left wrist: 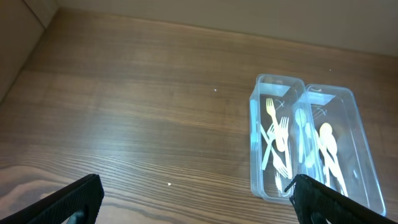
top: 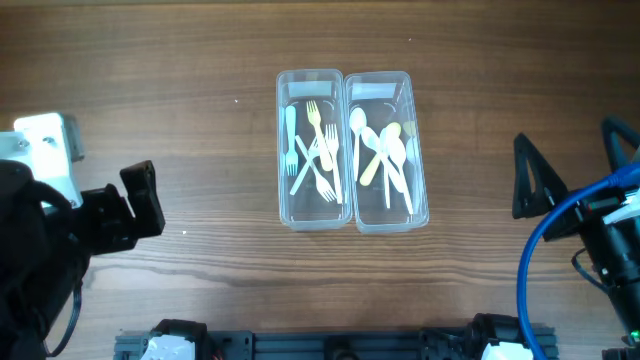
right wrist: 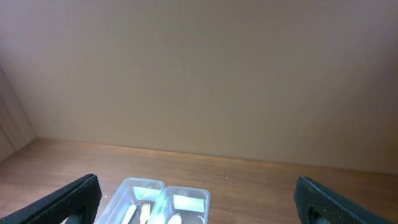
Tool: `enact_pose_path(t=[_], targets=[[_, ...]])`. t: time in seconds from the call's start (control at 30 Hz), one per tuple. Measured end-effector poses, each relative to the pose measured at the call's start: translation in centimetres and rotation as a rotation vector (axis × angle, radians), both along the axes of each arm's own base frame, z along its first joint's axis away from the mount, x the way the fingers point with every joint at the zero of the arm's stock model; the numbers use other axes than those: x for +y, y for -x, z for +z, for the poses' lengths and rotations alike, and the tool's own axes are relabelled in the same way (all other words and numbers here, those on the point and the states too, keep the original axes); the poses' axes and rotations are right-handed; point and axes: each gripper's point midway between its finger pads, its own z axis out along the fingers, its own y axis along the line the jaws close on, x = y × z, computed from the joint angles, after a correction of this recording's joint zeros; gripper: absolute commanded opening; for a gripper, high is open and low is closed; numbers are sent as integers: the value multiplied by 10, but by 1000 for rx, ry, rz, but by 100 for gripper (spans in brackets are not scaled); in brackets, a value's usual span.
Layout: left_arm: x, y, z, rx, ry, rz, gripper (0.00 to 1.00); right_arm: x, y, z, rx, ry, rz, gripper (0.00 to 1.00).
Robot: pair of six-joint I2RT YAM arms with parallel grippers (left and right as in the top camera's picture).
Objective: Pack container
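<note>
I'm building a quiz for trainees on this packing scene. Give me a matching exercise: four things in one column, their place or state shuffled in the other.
1. forks
2. spoons
3. left pincer
4. right pincer

A. in the right container
B. open, on the arm with the blue cable
C. in the left container
D. open, left of both containers

Pairs: 1-C, 2-A, 3-D, 4-B

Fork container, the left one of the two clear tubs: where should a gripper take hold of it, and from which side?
Probably the far short end wall of the fork container, coming down from above with one finger inside and one outside. The forks leave that end bare. Its right long wall sits against the spoon container, so no finger would fit there.
</note>
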Motion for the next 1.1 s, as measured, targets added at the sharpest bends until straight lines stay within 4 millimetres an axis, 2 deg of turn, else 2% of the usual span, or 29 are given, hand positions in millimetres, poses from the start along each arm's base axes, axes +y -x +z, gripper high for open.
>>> enact_pose_path(t=[0.47,0.7,0.9,1.1], targets=[[0,0,0,0,0,0,100,0,1,-11,48,-6,1,100],[0,0,0,0,0,0,100,0,2,-19,107,-125,-14,100],[0,0,0,0,0,0,100,0,0,-5,47,-115,-11,100],[0,0,0,0,0,0,100,0,0,-7,33,-21,-2,100]])
